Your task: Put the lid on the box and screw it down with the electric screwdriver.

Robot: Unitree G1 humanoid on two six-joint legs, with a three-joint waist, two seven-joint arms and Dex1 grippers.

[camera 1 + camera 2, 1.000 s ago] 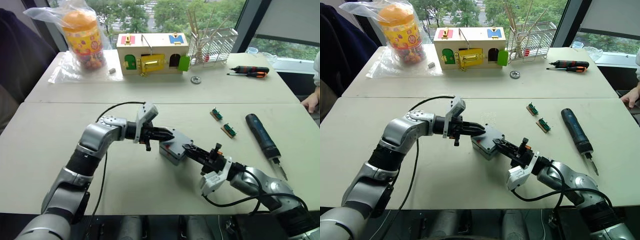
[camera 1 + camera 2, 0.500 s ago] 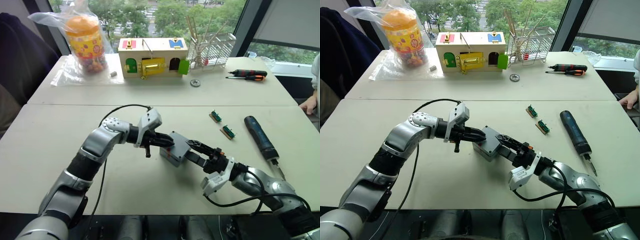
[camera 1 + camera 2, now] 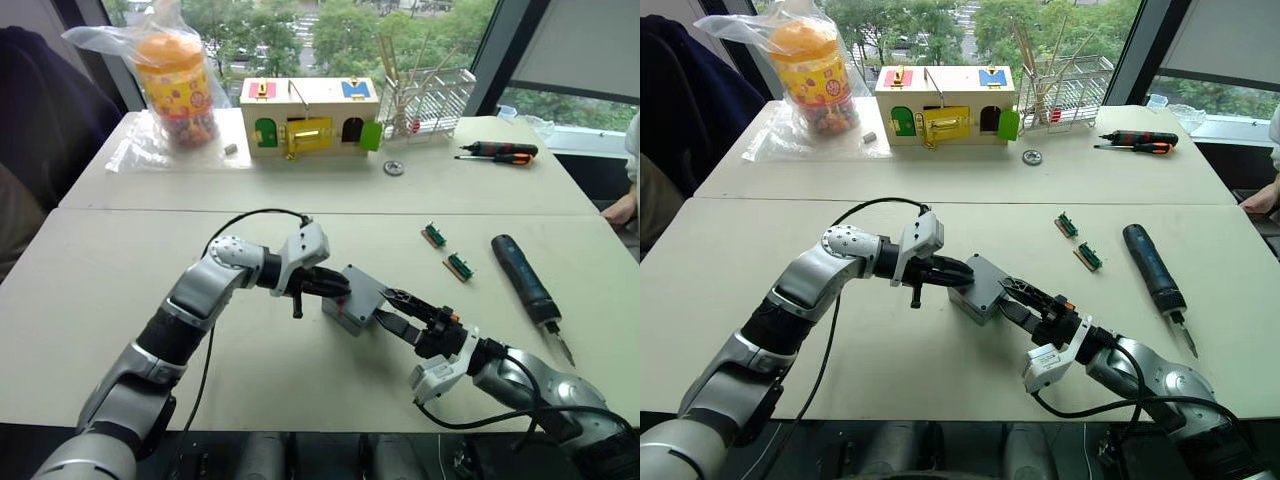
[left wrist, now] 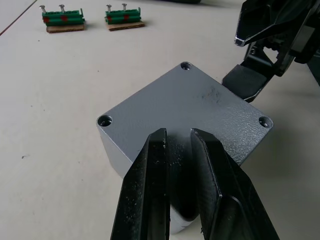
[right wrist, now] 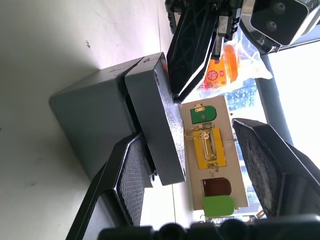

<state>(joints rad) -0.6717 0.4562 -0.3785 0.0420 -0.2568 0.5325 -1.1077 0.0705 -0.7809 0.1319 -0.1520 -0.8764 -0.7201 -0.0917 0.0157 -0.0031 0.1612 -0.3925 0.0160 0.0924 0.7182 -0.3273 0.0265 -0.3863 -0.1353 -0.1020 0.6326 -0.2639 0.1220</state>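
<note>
The box (image 3: 345, 305) stands at the table's (image 3: 100, 270) middle with the lid (image 4: 187, 117) on it. The left gripper (image 3: 335, 285), nearly closed, presses on the lid. The right gripper (image 3: 392, 312) is spread wide, one finger against the box. The screwdriver (image 3: 525, 280) lies at 3 o'clock.

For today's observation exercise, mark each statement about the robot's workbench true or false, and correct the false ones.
1. The lid sits on the box. True.
2. The electric screwdriver is held by the right tool. False: it lies on the table, and that tool is open beside the box.
3. The left tool rests on the lid. True.
4. Screws fill the lid's corner holes. False: the visible holes are empty.
</note>
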